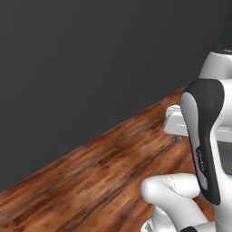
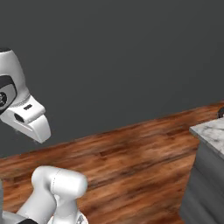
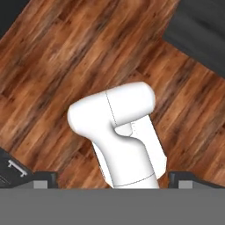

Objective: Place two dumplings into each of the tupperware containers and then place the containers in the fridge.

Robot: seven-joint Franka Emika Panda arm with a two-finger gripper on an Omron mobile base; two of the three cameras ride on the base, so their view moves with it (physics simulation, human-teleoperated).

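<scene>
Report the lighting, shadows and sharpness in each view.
Left base view: even, flat light, dull dark wall, soft sheen on the wooden floor, edges slightly soft. Right base view: same flat light, marble counter corner pale, no hard shadows. Hand view: floor grain sharp enough, no glare, tool fingertips dark at the bottom.

A plain dark grey wall (image 1: 90,59) meets a reddish-brown wood plank floor (image 1: 90,181). At right, a marble-topped table (image 2: 210,131), its base apparently grey.
</scene>
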